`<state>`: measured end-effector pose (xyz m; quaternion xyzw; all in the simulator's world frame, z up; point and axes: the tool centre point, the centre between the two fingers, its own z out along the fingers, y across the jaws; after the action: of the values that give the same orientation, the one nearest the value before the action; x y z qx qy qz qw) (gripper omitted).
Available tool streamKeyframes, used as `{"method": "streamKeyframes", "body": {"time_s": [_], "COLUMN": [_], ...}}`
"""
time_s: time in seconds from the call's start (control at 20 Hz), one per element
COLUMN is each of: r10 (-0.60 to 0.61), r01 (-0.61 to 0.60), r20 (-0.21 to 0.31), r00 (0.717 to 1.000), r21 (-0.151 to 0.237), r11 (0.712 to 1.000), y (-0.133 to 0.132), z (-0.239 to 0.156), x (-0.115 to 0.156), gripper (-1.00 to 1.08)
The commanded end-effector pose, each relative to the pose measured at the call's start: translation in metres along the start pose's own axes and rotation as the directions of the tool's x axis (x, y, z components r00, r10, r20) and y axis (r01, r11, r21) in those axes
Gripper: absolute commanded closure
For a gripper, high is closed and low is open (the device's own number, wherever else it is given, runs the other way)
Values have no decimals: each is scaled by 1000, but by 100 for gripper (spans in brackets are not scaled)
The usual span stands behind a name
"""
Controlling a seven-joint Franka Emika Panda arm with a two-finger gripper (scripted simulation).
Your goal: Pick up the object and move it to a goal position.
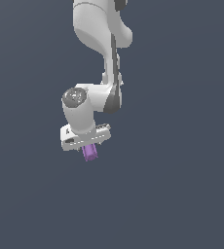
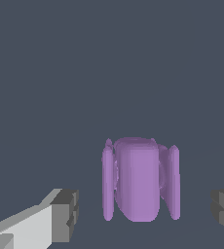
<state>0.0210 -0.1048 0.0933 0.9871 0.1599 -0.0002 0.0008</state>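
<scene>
Purple and ridged along its sides, the object sits between the two dark fingertips of the white gripper, whose jaws stand wide with clear gaps either side, directly beneath the arm.

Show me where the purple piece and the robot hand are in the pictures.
purple piece (image 2: 138, 180): wrist view, middle of its rounded front face.
hand (image 2: 143, 214): wrist view, midway between the two grey fingertips.
</scene>
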Motion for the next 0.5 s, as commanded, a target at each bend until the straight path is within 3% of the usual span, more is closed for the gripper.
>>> {"method": "streamKeyframes", "body": {"time_s": [0.0, 0.45], "r10": [-13, -14], "r01": [13, 14], "r20": [-1, 0], "r00": [1000, 1000], "r21": [1, 1], "r11": [1000, 1000], "y": [3, 3], "z": [3, 13], "x": [-1, -1], "gripper": [-92, -92]}}
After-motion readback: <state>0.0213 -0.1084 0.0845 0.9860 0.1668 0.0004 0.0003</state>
